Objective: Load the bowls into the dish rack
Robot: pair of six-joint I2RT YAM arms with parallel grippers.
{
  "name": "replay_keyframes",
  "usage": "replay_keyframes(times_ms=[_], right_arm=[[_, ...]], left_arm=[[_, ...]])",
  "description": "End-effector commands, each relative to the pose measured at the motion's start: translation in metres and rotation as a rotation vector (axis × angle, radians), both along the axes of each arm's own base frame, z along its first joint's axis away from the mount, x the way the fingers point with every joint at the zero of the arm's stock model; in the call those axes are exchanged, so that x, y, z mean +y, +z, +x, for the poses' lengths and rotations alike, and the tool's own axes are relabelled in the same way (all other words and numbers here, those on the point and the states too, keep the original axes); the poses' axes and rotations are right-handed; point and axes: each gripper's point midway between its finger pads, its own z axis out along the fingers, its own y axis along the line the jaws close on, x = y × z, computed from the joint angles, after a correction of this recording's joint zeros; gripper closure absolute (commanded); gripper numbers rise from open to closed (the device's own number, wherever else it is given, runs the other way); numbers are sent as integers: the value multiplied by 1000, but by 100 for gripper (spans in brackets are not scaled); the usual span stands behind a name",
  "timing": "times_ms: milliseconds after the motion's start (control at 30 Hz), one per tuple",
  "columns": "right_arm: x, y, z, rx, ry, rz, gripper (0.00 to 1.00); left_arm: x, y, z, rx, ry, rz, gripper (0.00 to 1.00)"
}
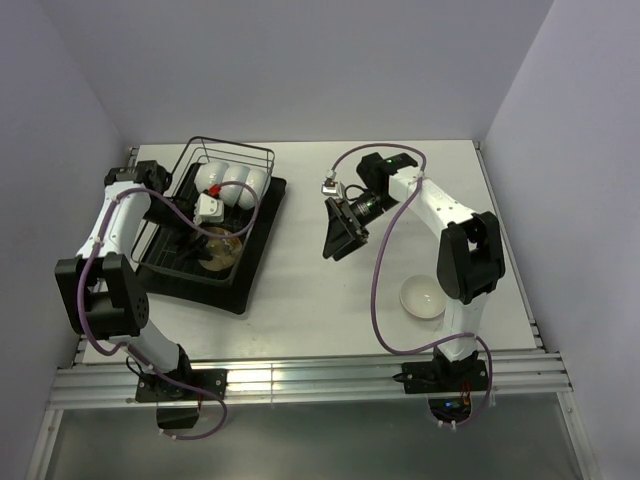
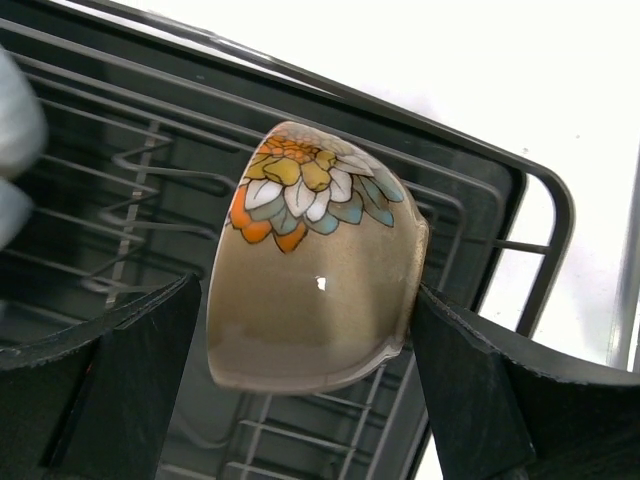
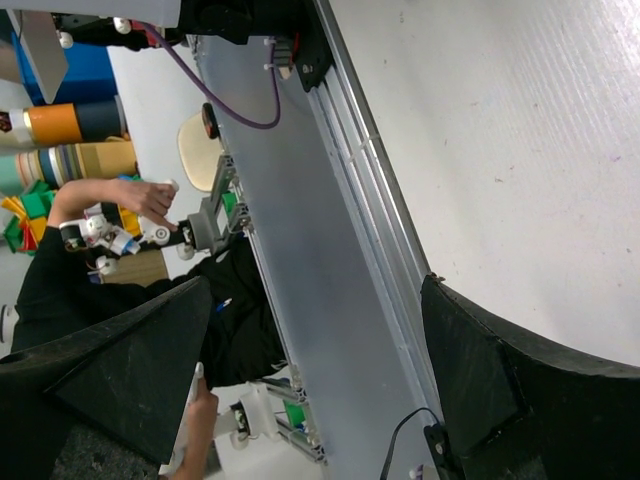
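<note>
left jaws flank tan bowl (image 2: 310, 290) inside dish rack (image 2: 90, 120), grip unclear | right jaws wide, empty, above table (image 1: 330, 300)

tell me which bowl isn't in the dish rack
The lone white bowl out on the table; the other bowls are all inside the dish rack.

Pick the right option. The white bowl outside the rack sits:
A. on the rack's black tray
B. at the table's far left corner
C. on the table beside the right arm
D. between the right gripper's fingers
C: the bowl rests on the bare table next to the right arm, well apart from the rack.
</note>
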Motion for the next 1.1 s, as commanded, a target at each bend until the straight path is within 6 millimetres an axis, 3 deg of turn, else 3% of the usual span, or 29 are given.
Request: replay_keyframes(times_ms=[0,233,300,600,900,1067], right_arm=[[2,14,-11,-21,24,38,7],[3,13,-13,-18,31,35,7],[3,13,-13,-23,32,34,7],[2,12,-10,-39,22,15,7],[2,14,-10,-42,21,19,8],[1,14,-9,-56,20,11,7]], left_arm=[[-6,20,7,-36,0,-33,10],[-8,23,20,-32,15,-52,9],[-9,22,22,-23,18,-57,0],[-14,14,42,0,99,-39,1],[-19,5,46,39,160,-12,0],[-20,12,53,35,190,-24,0]])
